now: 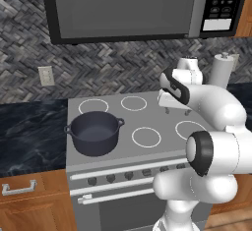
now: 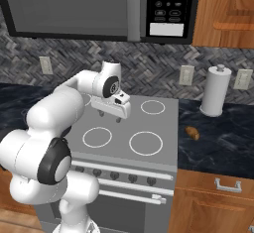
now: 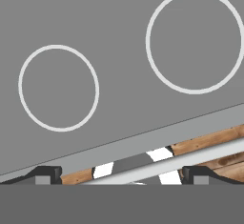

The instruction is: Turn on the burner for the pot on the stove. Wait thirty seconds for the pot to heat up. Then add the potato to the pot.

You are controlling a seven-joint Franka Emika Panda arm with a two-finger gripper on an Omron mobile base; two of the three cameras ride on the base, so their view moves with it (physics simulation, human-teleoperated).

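Gleaming grey stove (image 1: pixel 147 122) holds pot (image 1: pixel 94 132); potato (image 2: pixel 192 133) on dark counter (image 2: pixel 218 138).

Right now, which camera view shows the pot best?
The left base view: the pot sits whole and unobstructed on the front left burner of the stove. In the right base view the arm covers that corner.

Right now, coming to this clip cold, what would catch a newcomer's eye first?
The white arm, its gripper hanging over the middle of the stove, jaws apart. Next the dark pot, on the stove's front left burner as the left base view shows it. Then the small potato on the dark counter right of the stove, before the paper towel roll.
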